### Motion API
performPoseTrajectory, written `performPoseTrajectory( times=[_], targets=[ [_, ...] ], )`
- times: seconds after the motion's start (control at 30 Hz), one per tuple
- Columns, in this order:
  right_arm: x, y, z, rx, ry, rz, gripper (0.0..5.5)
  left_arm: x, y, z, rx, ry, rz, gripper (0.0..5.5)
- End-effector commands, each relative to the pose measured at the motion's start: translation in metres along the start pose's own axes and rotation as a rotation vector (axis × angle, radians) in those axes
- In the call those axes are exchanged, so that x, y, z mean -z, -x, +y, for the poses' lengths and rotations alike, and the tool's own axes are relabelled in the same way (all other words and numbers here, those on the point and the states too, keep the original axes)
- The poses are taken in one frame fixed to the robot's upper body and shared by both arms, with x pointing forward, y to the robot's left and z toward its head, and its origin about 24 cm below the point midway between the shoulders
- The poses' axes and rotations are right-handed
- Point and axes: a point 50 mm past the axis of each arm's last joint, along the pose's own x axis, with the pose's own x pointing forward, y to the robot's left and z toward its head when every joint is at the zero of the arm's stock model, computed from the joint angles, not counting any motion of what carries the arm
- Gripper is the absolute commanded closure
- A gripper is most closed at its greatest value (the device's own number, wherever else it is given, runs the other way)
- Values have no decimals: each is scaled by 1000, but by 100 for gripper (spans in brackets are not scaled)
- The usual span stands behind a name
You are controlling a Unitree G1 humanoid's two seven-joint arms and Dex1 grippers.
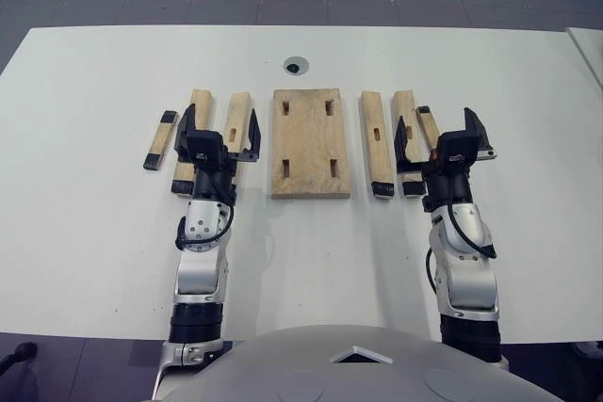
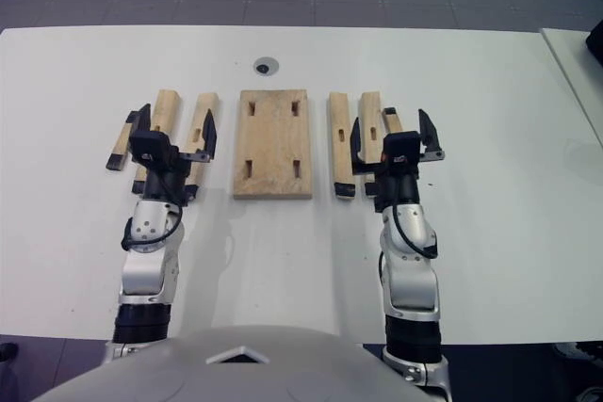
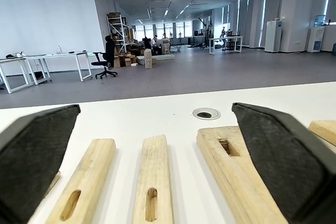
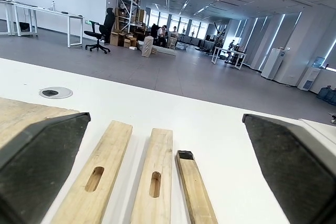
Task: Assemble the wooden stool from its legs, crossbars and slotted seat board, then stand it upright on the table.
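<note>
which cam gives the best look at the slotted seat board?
Left eye view: whole seat board, flat, all four slots visible. Right eye view matches it. Left wrist view catches part with one slot; right wrist view just a corner.

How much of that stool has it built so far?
Nothing is joined yet. The seat board lies flat, with legs and a crossbar loose on either side. The left tool and right tool hover open and empty over the legs. All the assembly, and standing it upright, is left.
</note>
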Motion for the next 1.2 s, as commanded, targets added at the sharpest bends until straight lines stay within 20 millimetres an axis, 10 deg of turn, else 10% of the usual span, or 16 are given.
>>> performPoseTrajectory(
  times=[0.03, 0.83, 1.2],
  targets=[
    [-4, -1, -1, -2, 8, 5, 10, -2, 2, -1, 3, -31, 6, 12],
    [-3, -1, -3, 23, -68, 52, 10, -4, 2, -2, 3, -46, -5, 12],
    [30, -31, -68, -10, -137, 277, 10, -2, 4, -2, 7, -44, 7, 12]
  ],
)
